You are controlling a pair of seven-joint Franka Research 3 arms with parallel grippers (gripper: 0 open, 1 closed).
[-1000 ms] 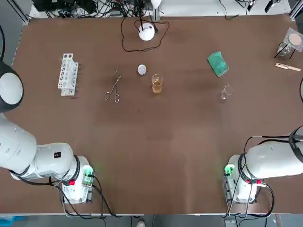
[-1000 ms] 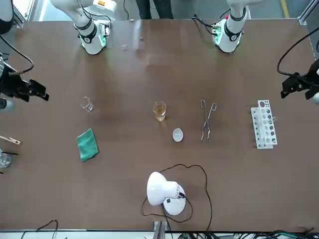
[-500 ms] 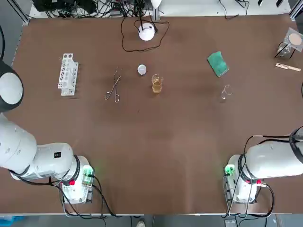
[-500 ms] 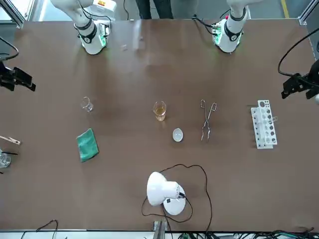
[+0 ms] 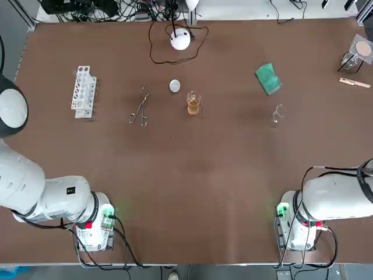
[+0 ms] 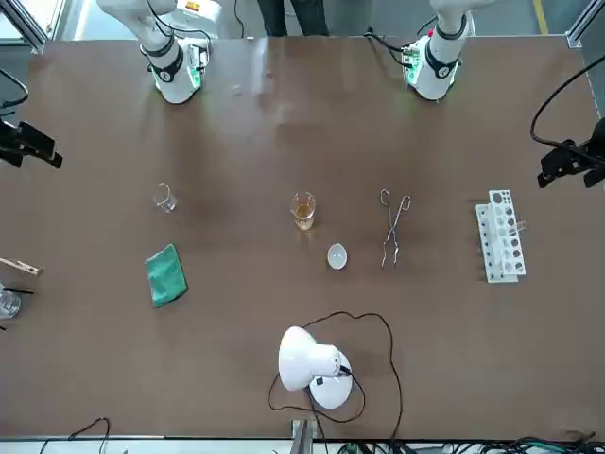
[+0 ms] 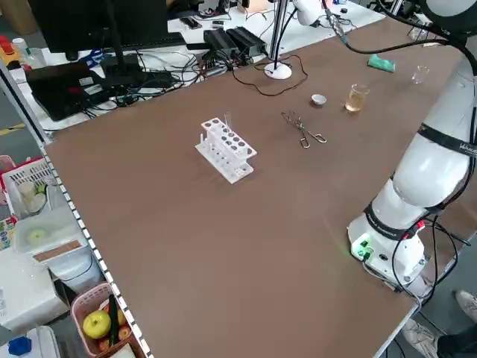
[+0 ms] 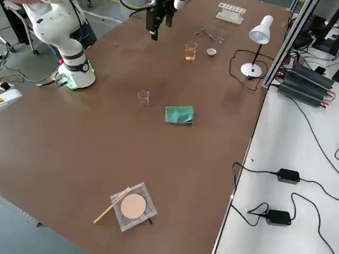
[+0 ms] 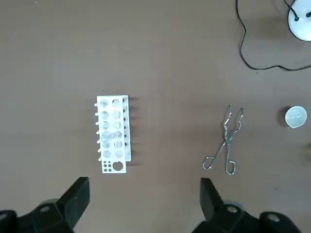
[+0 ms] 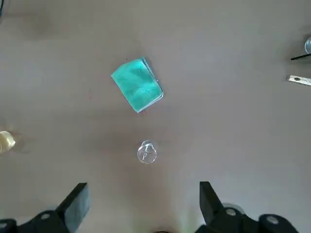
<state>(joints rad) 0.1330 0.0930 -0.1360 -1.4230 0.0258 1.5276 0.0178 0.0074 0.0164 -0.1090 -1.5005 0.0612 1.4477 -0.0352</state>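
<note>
Overhead, left claw [image 9: 143, 194] and right claw [image 10: 142, 195] hang open.

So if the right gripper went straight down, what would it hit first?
Probably the small glass, in line between the right gripper's open fingers; height is unclear, so it may meet bare table beside it.

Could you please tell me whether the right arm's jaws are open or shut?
Open. The right gripper hangs high over the small glass beaker, its jaws wide apart with nothing between them.
</note>
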